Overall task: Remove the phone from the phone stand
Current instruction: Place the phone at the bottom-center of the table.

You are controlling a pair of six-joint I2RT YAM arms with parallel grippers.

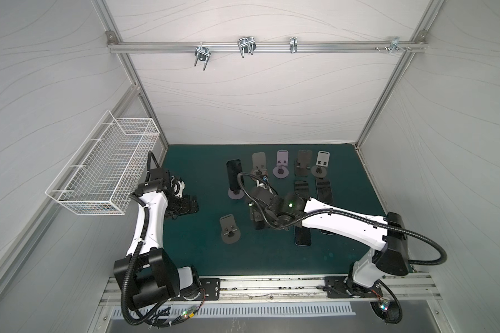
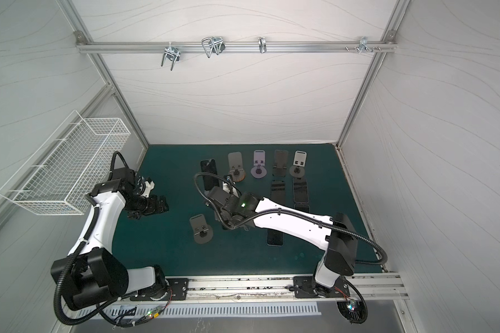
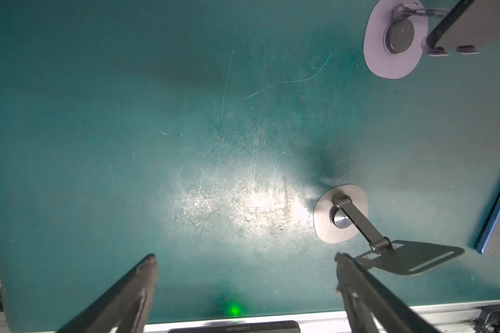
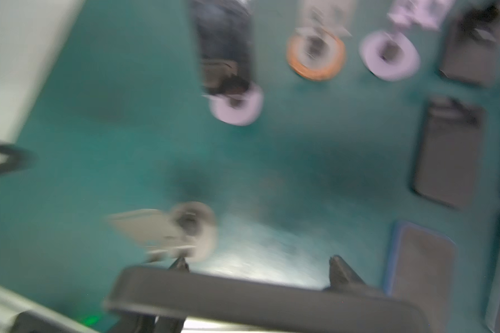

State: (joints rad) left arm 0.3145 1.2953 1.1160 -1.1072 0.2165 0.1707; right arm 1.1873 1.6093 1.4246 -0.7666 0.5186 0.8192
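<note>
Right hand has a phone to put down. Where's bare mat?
Widest bare mat: the front strip between the grey stand, the flat phone and the front rail. Also open: the left side under the left hand. Crowded: the back row of stands and the phones lying right of centre.

The left arm (image 1: 145, 227) hangs bent, fingers (image 3: 145, 276) spread wide; the right arm (image 1: 344, 220) reaches inward, fingers (image 4: 341, 271) clamped on a phone (image 4: 257, 297).

You're working in a robotics lab cell: white panelled walls (image 1: 243, 101) in an aluminium-extrusion frame (image 1: 344, 47), a green-matted bench (image 1: 202, 253), a slotted aluminium mounting rail (image 1: 272, 284), and a white wire-mesh basket (image 1: 104, 173) hung on one wall.
</note>
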